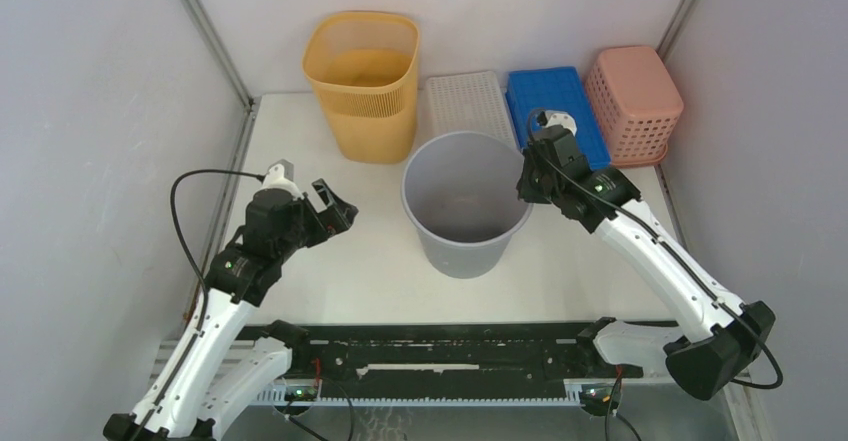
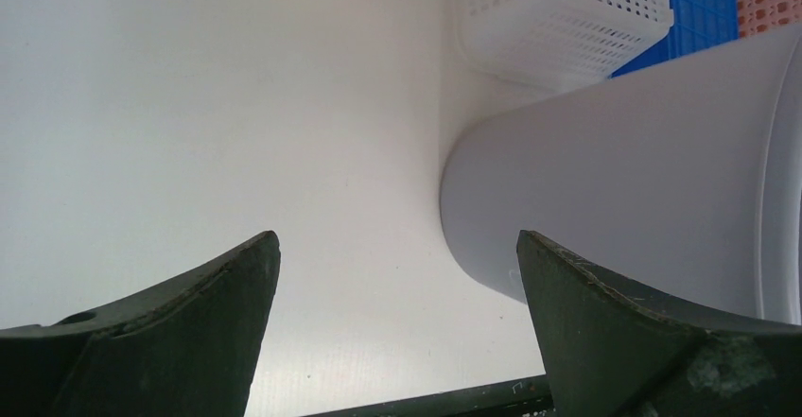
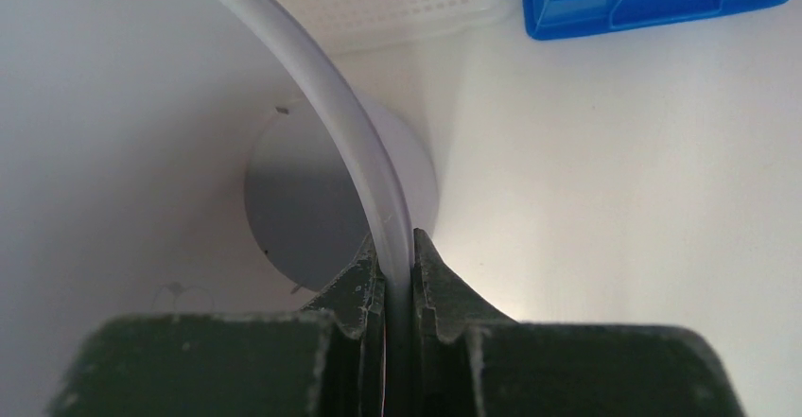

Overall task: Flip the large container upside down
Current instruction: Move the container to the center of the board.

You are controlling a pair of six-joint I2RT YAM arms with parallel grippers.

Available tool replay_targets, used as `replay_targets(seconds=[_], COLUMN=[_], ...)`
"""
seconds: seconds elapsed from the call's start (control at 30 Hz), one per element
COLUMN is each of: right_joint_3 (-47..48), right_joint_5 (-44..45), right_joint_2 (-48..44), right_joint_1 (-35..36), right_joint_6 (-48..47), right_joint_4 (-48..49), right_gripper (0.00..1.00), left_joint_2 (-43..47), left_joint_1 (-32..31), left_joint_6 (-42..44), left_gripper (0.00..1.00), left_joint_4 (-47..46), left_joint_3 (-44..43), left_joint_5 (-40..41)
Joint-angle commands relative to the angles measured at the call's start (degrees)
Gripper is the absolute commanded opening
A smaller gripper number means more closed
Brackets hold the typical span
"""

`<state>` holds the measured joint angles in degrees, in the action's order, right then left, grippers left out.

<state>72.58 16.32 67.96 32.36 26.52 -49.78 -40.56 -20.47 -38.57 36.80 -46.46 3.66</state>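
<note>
- Clamped tight in the right gripper [image 3: 398, 264]: the thin rim of the large grey container [image 1: 466, 253], with one jaw inside the wall and the other outside.
- Gripped on the side of the rim that faces the bench's right edge, with the right arm reaching in from the near right corner.
- Spread fully wide at the left gripper [image 1: 336, 207], with nothing between the jaws and nothing touched.
- Held well above the left part of the bench [image 1: 340, 281], aimed at the container's side wall and clearly apart from it.
- Standing upright with its mouth up, about the middle of the bench; inside, only bare grey wall and a round floor to be seen.
- Just behind the container toward the far left: a yellow slotted waste bin [image 1: 362, 91], upright and open at the top, close to the far edge.
- Lined up along the far edge to the right of that bin: a white perforated basket [image 1: 465, 101], then a blue crate [image 1: 556, 96] partly hidden by the right arm, then a pink perforated basket [image 1: 634, 101] in the far right corner.
- Cannot tell whether these three touch one another.
</note>
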Motion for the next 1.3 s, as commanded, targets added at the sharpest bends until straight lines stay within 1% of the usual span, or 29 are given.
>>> replay_targets(seconds=[0.0, 0.13, 0.17, 0.23, 0.33, 0.37, 0.47, 0.63, 0.77, 0.87, 1.2, 1.27], right_joint_3=[2.83, 2.83, 2.86, 2.83, 2.83, 2.83, 2.83, 2.83, 2.83, 2.83, 2.83, 2.84], right_joint_5=[-0.17, -2.09, -2.42, -3.36, -4.14, -4.42, -5.32, -5.68, -5.47, -5.26, -5.85, -5.86], right_joint_2=[1.02, 2.13, 2.24, 2.21, 1.56, 1.25, 0.17, -1.43, -2.71, -3.63, -5.32, -5.34], right_joint_1=[-2.01, -3.43, -3.68, -4.08, -4.36, -4.40, -4.73, -5.01, -5.24, -5.37, -5.55, -5.53], right_joint_6=[1.65, 1.37, 1.24, 0.89, 0.27, 0.02, -0.47, -0.73, -1.01, -1.10, -1.36, -1.38], right_joint_4=[7.90, 8.42, 8.34, 8.08, 7.56, 7.51, 7.26, 6.40, 5.61, 5.06, 4.63, 4.58], right_gripper=[0.00, 0.00, 0.02, 0.19, 0.38, 0.42, 0.49, 0.55, 0.58, 0.62, 0.66, 0.69], left_joint_2=[0.89, 0.92, 0.99, 1.10, 1.06, 1.03, 0.81, 0.74, 0.96, 1.18, 1.73, 2.32], left_joint_1=[-0.18, -0.17, -0.18, -0.17, -0.16, -0.18, -0.19, -0.17, -0.16, -0.14, -0.19, -0.13], left_joint_6=[0.44, 0.42, 0.42, 0.40, 0.27, 0.28, 0.27, 0.26, 0.26, 0.34, 0.83, 0.66], left_gripper=[0.99, 0.99, 0.99, 0.99, 1.00, 1.00, 1.00, 1.00, 1.00, 1.00, 1.00, 1.00], left_joint_4=[-0.77, -0.59, -0.46, -0.50, -0.54, -0.56, -0.59, -0.59, -0.67, -0.72, -1.54, -2.19], left_joint_3=[0.14, 0.07, 0.05, 0.06, 0.02, -0.07, -0.30, -0.63, -0.71, -0.66, -0.12, 0.42], left_joint_5=[-0.68, -0.42, -0.34, -0.33, -0.32, -0.39, -0.37, -0.36, -0.48, -0.58, -1.45, -1.89])
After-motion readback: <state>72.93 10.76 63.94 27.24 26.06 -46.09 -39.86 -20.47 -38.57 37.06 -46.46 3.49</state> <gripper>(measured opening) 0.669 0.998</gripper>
